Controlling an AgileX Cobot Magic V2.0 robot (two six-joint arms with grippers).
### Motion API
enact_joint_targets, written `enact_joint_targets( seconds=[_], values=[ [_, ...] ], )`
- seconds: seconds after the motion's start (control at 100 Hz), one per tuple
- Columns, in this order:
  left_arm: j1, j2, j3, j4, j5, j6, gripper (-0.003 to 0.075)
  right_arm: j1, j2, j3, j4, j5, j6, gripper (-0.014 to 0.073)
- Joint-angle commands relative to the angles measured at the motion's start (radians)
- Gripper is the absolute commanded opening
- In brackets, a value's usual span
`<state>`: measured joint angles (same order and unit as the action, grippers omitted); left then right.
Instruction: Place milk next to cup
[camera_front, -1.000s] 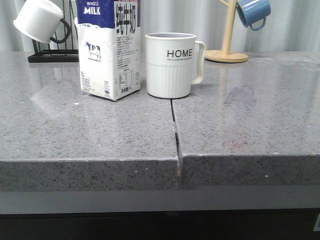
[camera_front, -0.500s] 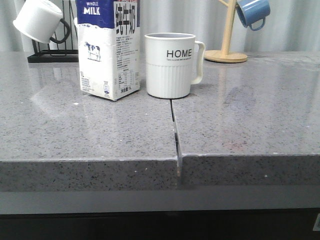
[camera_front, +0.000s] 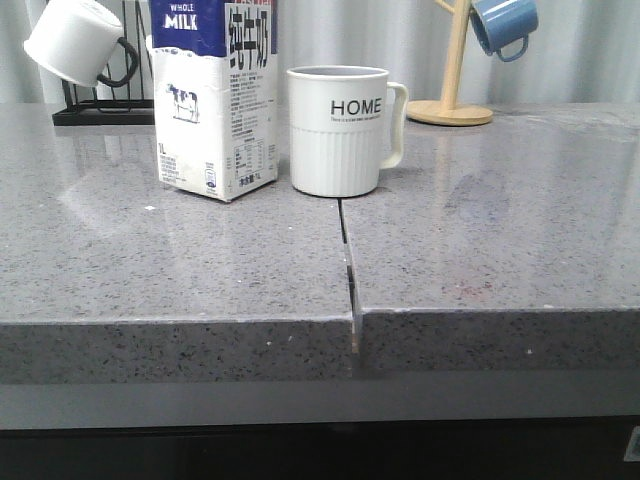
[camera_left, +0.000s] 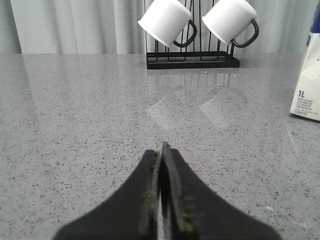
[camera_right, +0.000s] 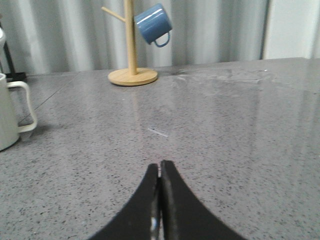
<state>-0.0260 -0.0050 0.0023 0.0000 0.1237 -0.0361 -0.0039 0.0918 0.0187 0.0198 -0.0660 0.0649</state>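
Note:
The milk carton (camera_front: 215, 95), white with a dark blue top reading "WHOLE MILK", stands upright on the grey counter, close beside the left of the off-white "HOME" cup (camera_front: 340, 130). A narrow gap separates them. The cup's handle points right. The carton's lower corner shows in the left wrist view (camera_left: 306, 95); the cup's handle side shows in the right wrist view (camera_right: 11, 117). My left gripper (camera_left: 161, 150) is shut and empty, low over bare counter, well short of the carton. My right gripper (camera_right: 160, 167) is shut and empty over bare counter to the right of the cup. Neither gripper shows in the front view.
A black wire rack (camera_left: 192, 59) holds two small white mugs with black handles (camera_left: 167, 21) at the back left. A wooden mug tree (camera_right: 132, 75) with a blue mug (camera_right: 152, 24) stands at the back right. A seam (camera_front: 348, 260) splits the counter from the cup to its front edge.
The front view has shifted slightly: the carton, cup and racks sit a few pixels further left and higher. Nothing on the counter has moved relative to the rest.

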Motion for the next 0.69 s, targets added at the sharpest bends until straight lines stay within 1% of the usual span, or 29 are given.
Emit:
enact_joint_targets(
  seconds=[0.0,0.07,0.16,0.68],
  values=[
    [-0.008,-0.033,0.040,0.000,-0.085,-0.001,-0.0020,-0.013,-0.067,-0.009,-0.001,-0.018,-0.005,-0.0069],
    [-0.008,-0.033,0.040,0.000,-0.085,-0.001,-0.0020,-0.013,-0.129,-0.008,-0.001,0.040,-0.005,-0.0069],
    [-0.008,-0.033,0.040,0.000,-0.085,-0.001,-0.0020,-0.013,-0.119,-0.008,0.000,0.066,-0.005,-0.0069],
    [-0.008,-0.033,0.040,0.000,-0.085,-0.001,-0.0021,-0.015,-0.122,-0.008,0.000,0.066,-0.005,-0.0069]
  ],
)
